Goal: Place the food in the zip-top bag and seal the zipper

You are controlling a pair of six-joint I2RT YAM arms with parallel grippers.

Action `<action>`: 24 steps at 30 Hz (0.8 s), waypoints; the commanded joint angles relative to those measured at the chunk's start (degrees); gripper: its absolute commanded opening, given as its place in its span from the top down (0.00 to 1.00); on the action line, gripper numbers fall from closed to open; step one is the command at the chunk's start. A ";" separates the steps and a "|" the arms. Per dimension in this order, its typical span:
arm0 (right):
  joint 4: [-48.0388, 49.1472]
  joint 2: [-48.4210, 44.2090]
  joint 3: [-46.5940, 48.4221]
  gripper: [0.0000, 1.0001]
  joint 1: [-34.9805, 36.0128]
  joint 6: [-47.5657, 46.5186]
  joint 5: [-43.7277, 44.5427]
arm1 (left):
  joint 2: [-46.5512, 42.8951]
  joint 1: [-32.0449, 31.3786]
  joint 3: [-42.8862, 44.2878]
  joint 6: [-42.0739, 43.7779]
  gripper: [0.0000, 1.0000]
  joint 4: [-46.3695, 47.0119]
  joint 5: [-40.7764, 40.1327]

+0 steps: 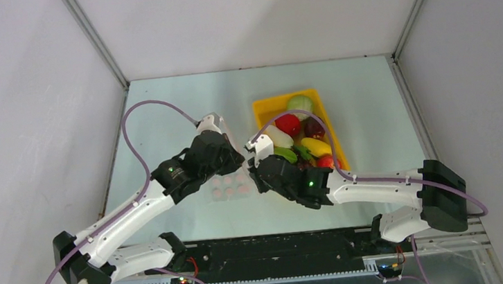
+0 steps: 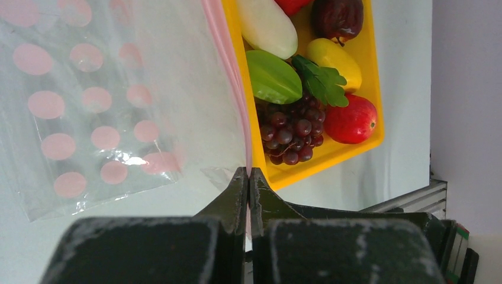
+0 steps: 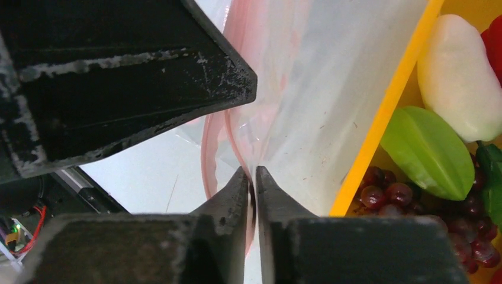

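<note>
We see one yellow tray [image 1: 272, 101] right of centre in the top view, and it holds all the food: one pale cabbage [image 1: 300, 102] at its far end, one white radish [image 2: 266, 26], one green piece [image 2: 273, 77], one yellow piece [image 2: 334, 59], one bunch of dark grapes [image 2: 290, 133], one red apple [image 2: 350, 118], one dark red fruit [image 2: 337, 18] and one red pepper [image 1: 287, 123]. The one zip-top bag [image 2: 89, 106] lies on the table [image 1: 370, 103] just left of the tray, pink dots showing, its mouth edge raised just beside the tray's wall. Two grippers meet there. The left gripper [image 2: 248, 176] is clenched on the zipper [image 2: 228, 59] at the lower centre of its wrist view. The right gripper [image 3: 254, 176] pinches the same pink strip with fingertips closed, and the left one's fingers fill the upper left of its frame
</note>
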 commanded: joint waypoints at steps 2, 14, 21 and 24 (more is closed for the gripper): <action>1.61 0.39 0.28 1.00 0.13 2.05 3.05 | -0.39 -0.15 2.92 0.75 0.92 0.54 0.11; 0.54 -2.95 0.28 1.00 -0.35 2.52 1.98 | -7.04 -0.04 -0.86 6.95 0.00 1.48 -0.60; -0.06 -5.20 0.22 1.00 -0.48 3.43 0.91 | -7.11 -0.02 -2.54 9.12 0.00 1.15 2.73; 0.11 -5.35 0.27 1.00 -0.49 3.05 0.35 | -6.82 -0.03 -3.34 9.23 0.00 0.53 2.63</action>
